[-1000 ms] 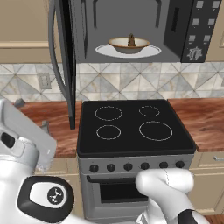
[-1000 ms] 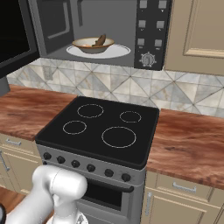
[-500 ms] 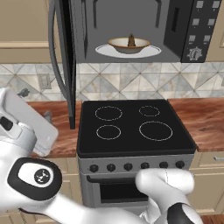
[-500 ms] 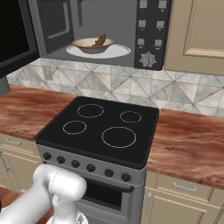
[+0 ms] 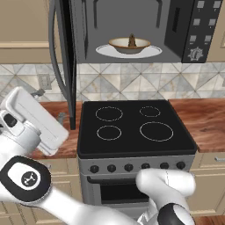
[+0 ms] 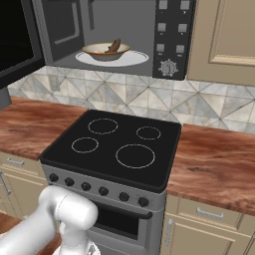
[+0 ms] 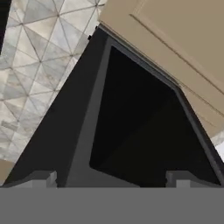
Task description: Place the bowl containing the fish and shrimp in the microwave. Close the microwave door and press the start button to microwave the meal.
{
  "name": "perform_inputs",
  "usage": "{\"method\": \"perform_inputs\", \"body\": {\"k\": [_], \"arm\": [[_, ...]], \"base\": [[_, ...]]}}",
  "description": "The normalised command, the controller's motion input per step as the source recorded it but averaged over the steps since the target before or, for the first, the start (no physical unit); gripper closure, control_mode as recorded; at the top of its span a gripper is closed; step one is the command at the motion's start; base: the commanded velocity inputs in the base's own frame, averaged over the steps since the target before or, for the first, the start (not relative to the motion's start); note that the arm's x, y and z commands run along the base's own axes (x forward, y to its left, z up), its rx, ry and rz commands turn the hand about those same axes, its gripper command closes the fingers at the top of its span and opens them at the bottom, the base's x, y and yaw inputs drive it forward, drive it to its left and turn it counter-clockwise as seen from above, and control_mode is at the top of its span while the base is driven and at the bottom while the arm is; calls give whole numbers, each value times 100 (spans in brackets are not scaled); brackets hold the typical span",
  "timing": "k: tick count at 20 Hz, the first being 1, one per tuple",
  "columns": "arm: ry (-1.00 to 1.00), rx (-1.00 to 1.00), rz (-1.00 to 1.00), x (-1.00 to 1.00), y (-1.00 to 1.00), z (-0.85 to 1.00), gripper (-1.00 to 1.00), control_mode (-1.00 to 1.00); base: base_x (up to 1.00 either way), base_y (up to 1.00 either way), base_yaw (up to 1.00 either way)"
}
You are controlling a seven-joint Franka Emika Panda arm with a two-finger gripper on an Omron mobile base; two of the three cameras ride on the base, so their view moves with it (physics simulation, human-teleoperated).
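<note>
The microwave (image 5: 132, 17) hangs open above the stove. Inside it, the cream bowl (image 5: 130, 44) sits on the white round plate (image 5: 149, 51), with the dark fish (image 5: 131, 40) sticking up from it. From the right, the bowl (image 6: 105, 51) and the fish (image 6: 114, 45) show again; the shrimp is too small to make out. The microwave door (image 5: 66, 57) stands swung out, edge-on. My gripper (image 5: 50, 105) is open, left of the door's lower end and not touching it. In the hand view, the gripper (image 7: 111, 179) faces the door's dark glass (image 7: 140, 122) with nothing between the fingertips (image 7: 41, 178).
A black-topped stove (image 5: 132, 127) sits below the microwave, with wooden counter (image 6: 214, 164) on both sides. The black button panel (image 6: 172, 35) is on the microwave's right. Beige cabinets (image 6: 224, 35) flank it, and a tiled wall (image 5: 132, 85) runs behind.
My hand has risen and shifted right, closer to the lower end of the open door. The bowl and the door have not moved.
</note>
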Motion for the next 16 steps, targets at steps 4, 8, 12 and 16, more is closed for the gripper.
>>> {"method": "perform_inputs", "body": {"k": [4,8,12,16], "arm": [[0,-8,-35,17,-38,7,-100,-100],[0,-4,-33,17,-39,19,-100,-100],[-5,-1,-33,-7,-79,7,-100,-100],[-8,0,-28,-19,-100,0,-100,-100]], "base": [[0,0,0],[0,0,0],[0,0,0],[0,0,0]]}}
